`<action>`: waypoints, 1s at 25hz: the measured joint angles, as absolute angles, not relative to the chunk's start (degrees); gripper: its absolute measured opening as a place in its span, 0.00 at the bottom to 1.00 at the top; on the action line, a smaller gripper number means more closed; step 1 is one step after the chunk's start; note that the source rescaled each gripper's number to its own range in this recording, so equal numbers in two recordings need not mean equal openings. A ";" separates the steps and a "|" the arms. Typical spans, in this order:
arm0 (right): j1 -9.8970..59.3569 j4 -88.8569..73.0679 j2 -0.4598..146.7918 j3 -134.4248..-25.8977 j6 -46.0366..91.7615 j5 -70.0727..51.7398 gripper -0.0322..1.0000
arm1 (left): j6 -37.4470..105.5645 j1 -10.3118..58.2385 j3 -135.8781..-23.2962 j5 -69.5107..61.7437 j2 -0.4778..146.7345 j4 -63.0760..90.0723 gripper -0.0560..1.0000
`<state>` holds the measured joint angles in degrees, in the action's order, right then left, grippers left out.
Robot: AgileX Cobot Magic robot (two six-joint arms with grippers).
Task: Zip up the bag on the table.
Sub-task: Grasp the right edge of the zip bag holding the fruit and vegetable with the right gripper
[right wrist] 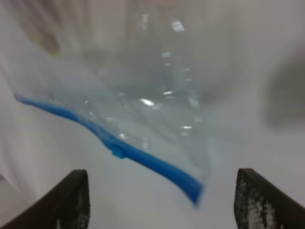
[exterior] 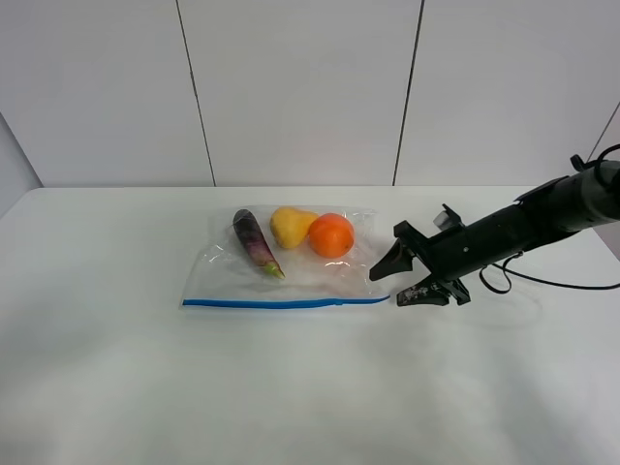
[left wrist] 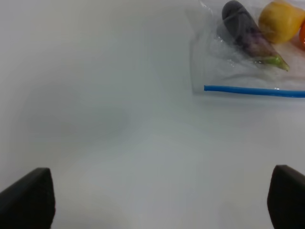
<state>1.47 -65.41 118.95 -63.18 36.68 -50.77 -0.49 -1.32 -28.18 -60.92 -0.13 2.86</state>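
The clear bag (exterior: 291,276) lies flat on the white table (exterior: 291,387), its blue zipper strip (exterior: 281,303) along the near edge. An eggplant (exterior: 255,242), a yellow pear (exterior: 291,226) and an orange (exterior: 331,234) show through it. My right gripper (exterior: 392,288) is open at the strip's right end. In the right wrist view its fingers (right wrist: 71,200) flank the strip's end (right wrist: 152,164) without touching; a small blue tab (right wrist: 118,152) sits on the strip. My left gripper (left wrist: 157,198) is open and empty over bare table, well away from the bag's left corner (left wrist: 200,88). The left arm is out of the high view.
A white panelled wall (exterior: 300,87) stands behind the table. The right arm (exterior: 523,223) reaches in from the right edge with a black cable (exterior: 552,284) trailing on the tabletop. Bare tabletop lies in front of and left of the bag.
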 joint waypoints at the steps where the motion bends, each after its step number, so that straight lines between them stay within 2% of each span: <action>1: 2.14 -65.35 118.95 -63.26 36.38 -50.48 0.71 | -0.49 -1.32 -28.18 -60.92 -0.13 2.86 1.00; 10: 3.53 -64.69 118.95 -63.37 35.65 -48.51 0.70 | -0.49 -1.32 -28.18 -60.92 -0.13 2.86 1.00; 12: 3.53 -64.63 118.95 -63.37 35.65 -48.49 0.64 | -0.49 -1.32 -28.18 -60.92 -0.13 2.86 1.00; 16: 3.53 -64.45 118.95 -63.37 35.65 -48.10 0.48 | -0.49 -1.32 -28.18 -60.92 -0.13 2.86 1.00; 23: 3.53 -64.35 118.95 -63.37 34.98 -48.10 0.42 | -0.49 -1.32 -28.18 -60.92 -0.13 2.86 1.00; 25: 3.53 -64.28 118.95 -63.37 34.91 -48.10 0.36 | -0.49 -1.32 -28.18 -60.92 -0.13 2.86 1.00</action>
<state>3.53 -64.28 118.95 -63.37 34.91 -48.10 -0.49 -1.32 -28.18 -60.92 -0.13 2.86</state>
